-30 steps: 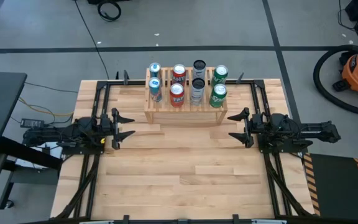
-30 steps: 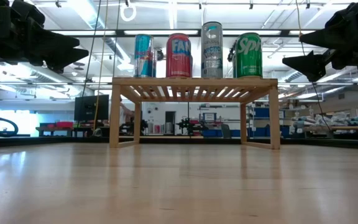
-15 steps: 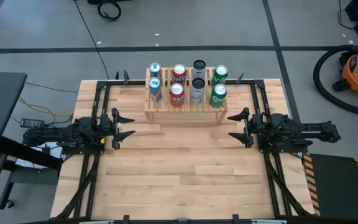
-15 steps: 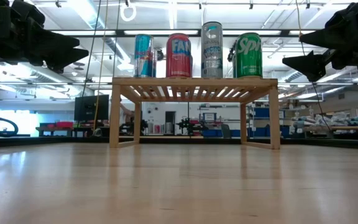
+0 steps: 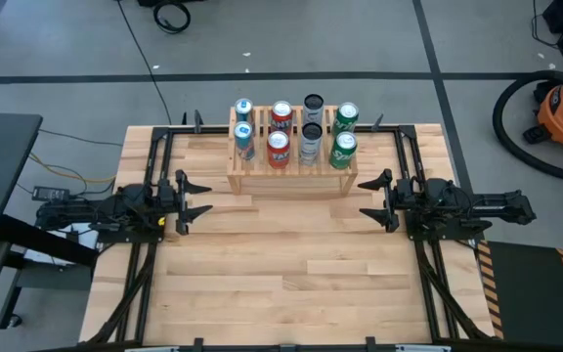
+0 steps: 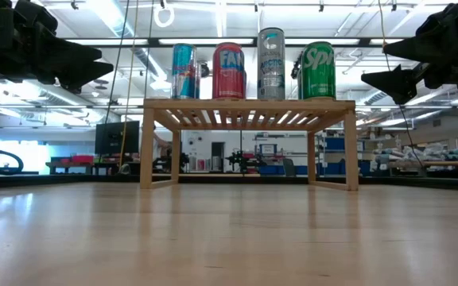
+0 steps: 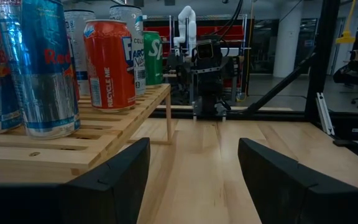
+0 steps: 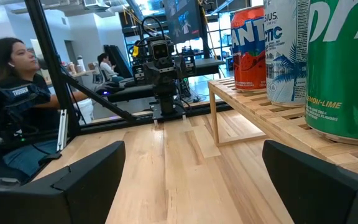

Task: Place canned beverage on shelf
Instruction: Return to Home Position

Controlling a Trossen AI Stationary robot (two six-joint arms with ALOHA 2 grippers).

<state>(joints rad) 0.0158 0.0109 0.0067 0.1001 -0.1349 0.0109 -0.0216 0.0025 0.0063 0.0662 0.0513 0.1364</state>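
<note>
Shelf (image 5: 291,182) seemingly stands clear of both spread fingers (image 5: 192,184).

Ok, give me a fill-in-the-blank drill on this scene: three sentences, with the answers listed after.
The shelf holds ___ cans. The green cans stand nearest the ___ tool. The left tool and the right tool are both ___, not shut.
Missing words: eight; right; open.

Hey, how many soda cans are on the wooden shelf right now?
8, all on the shelf. Back row: blue can, red can, silver can, green can. Front row: blue can, red can, silver can, green can. None looks hidden.
</note>
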